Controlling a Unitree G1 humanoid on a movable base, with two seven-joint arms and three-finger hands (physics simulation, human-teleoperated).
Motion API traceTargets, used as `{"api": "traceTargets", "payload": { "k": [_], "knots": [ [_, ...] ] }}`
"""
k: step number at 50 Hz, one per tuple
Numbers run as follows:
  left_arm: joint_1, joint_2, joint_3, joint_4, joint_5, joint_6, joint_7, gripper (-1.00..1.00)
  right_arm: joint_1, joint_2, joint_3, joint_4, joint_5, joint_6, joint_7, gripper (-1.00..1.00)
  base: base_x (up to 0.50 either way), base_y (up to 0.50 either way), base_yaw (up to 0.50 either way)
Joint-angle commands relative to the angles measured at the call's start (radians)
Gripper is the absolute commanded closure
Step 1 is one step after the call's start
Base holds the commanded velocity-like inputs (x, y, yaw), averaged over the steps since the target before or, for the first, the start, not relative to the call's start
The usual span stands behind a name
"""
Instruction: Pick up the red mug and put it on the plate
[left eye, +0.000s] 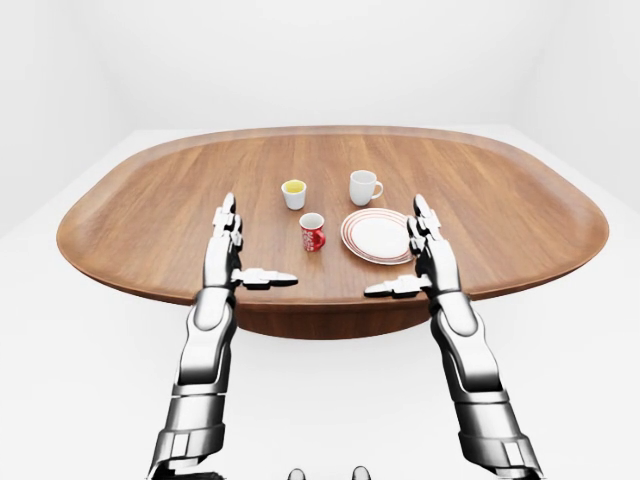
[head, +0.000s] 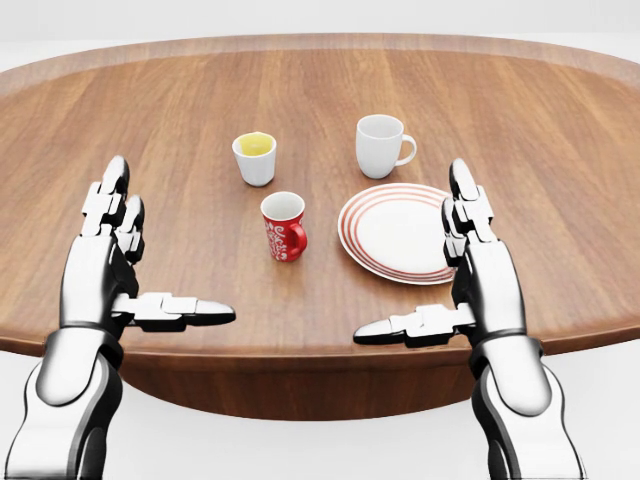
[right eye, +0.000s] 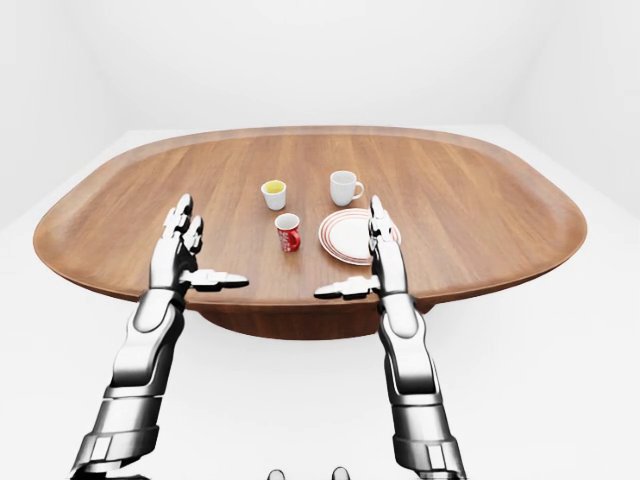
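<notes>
Both arms are glossy white, built of rounded segments with dark joint seams. The left hand (head: 110, 265) and right hand (head: 470, 275) have blocky, dark-jointed fingers.

The red mug (head: 284, 226) stands upright on the wooden table (head: 130, 120). Just right of the mug lies the red-ringed plate (head: 408, 232), apart from it. Above the mug sit a small white cup (head: 255, 158) and, to its right, a white mug (head: 381, 146). The left robot hand (head: 118, 268) hovers well left of the mug with fingers spread; the right robot hand (head: 462, 272) overlaps the plate's right edge, fingers likewise spread.
</notes>
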Motion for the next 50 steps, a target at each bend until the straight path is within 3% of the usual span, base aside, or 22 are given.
{"api": "traceTargets", "payload": {
  "k": [1, 14, 50],
  "knots": [
    [-0.091, 0.031, 0.018, 0.054, 0.0, 0.0, 0.012, -1.0, -0.06, -0.015, -0.008, -0.004, 0.002, 0.0, 0.011, -1.0, 0.0, 0.0, 0.0],
    [-0.095, 0.032, 0.013, 0.037, 0.008, 0.0, 0.022, -1.0, -0.06, -0.019, -0.01, -0.019, -0.01, 0.0, 0.017, -1.0, 0.0, 0.0, 0.0],
    [-0.084, 0.025, 0.01, -0.028, 0.025, 0.0, 0.014, -1.0, -0.058, -0.015, -0.001, -0.037, -0.047, 0.0, 0.024, -1.0, 0.2, 0.0, 0.0]
  ]
}}
